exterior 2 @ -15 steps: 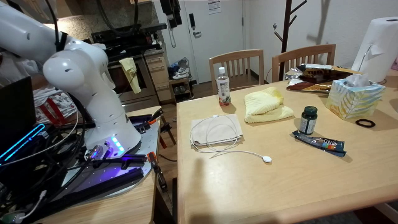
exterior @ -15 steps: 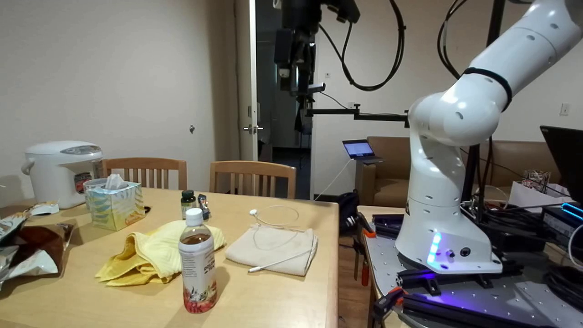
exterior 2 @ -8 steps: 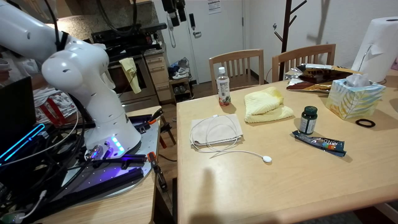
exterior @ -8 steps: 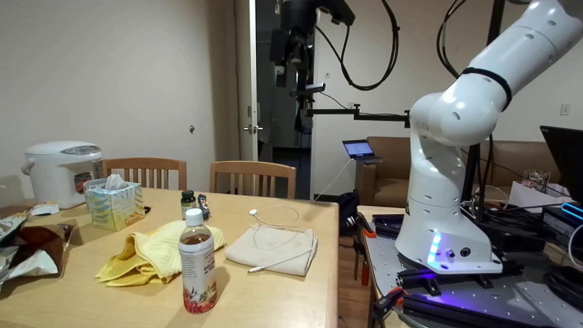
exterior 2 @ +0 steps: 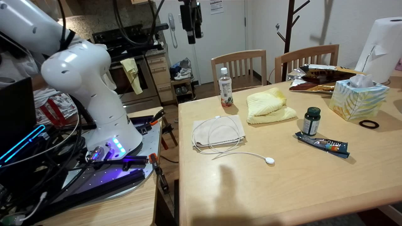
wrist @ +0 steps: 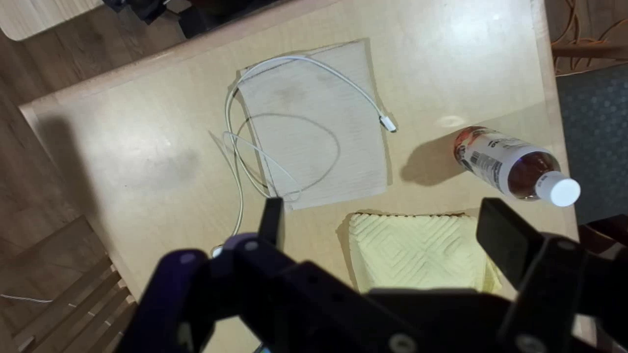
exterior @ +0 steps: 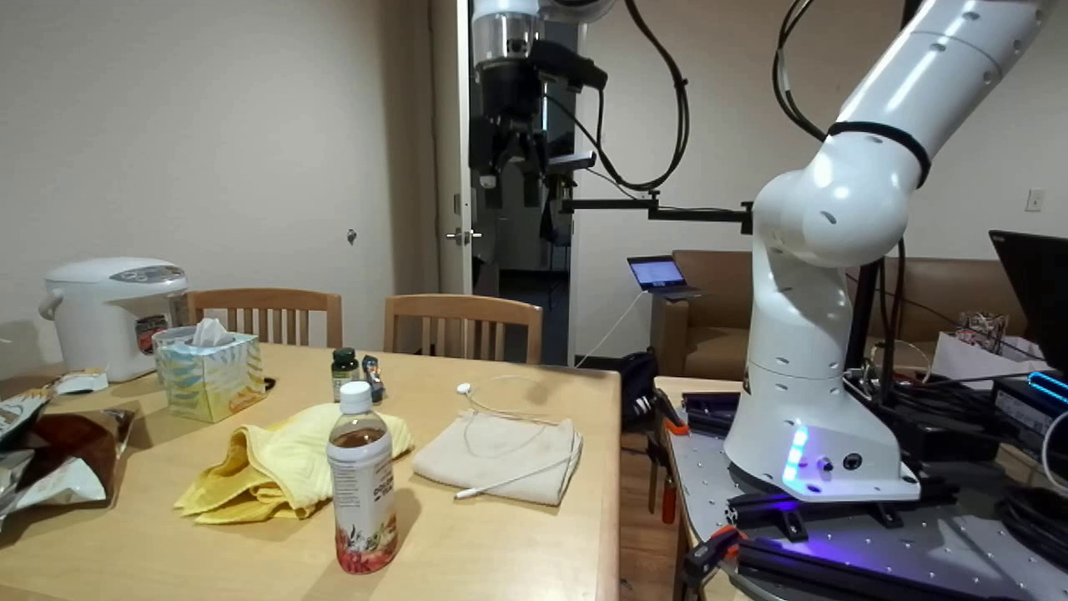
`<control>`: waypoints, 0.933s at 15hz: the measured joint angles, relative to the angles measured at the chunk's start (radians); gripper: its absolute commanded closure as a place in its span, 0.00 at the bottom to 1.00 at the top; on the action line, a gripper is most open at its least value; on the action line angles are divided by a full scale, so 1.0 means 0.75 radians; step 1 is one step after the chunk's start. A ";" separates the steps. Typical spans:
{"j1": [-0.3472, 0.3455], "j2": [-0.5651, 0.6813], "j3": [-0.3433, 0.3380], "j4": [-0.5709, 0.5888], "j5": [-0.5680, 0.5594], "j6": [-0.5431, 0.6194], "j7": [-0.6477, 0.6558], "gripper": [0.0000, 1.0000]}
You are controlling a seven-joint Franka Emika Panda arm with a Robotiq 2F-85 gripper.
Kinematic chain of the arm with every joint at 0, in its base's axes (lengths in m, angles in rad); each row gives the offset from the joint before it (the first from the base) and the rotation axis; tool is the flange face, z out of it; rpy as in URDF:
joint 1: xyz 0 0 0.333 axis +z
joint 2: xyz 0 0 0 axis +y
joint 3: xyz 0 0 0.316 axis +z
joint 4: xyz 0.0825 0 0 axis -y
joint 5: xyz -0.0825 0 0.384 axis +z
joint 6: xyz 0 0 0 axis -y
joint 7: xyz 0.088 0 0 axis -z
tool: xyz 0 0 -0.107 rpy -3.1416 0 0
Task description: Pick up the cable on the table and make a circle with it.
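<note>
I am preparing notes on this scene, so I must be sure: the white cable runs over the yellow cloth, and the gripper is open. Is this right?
Not entirely: the white cable runs over the pale folded cloth, not the yellow cloth, as the wrist view shows. The gripper is indeed open.

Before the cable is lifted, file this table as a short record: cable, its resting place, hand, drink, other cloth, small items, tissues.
Cable: cable, white, in loose loops, not one single circle
Resting place: partly on the pale folded cloth, partly on the table
Hand: hand, open, above the table, holding nothing
Drink: bottle, upright, white cap on
Other cloth: yellow cloth, apart from the pale one
Small items: jar, standing beside a wrapped bar
Tissues: tissue box, tissue poking out
</note>
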 measured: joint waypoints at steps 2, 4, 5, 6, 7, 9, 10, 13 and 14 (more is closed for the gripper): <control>0.000 0.081 -0.020 0.007 -0.026 0.047 -0.057 0.00; 0.002 0.153 -0.043 0.013 -0.045 0.083 -0.151 0.00; 0.003 0.184 -0.054 0.015 -0.053 0.096 -0.199 0.00; 0.004 0.213 -0.065 0.017 -0.056 0.112 -0.247 0.00; 0.006 0.240 -0.076 0.017 -0.056 0.131 -0.295 0.00; 0.010 0.287 -0.099 0.016 -0.056 0.178 -0.384 0.00; 0.014 0.310 -0.110 0.015 -0.056 0.205 -0.423 0.00; 0.024 0.364 -0.134 0.001 -0.046 0.279 -0.493 0.00; 0.025 0.369 -0.136 -0.001 -0.044 0.285 -0.494 0.00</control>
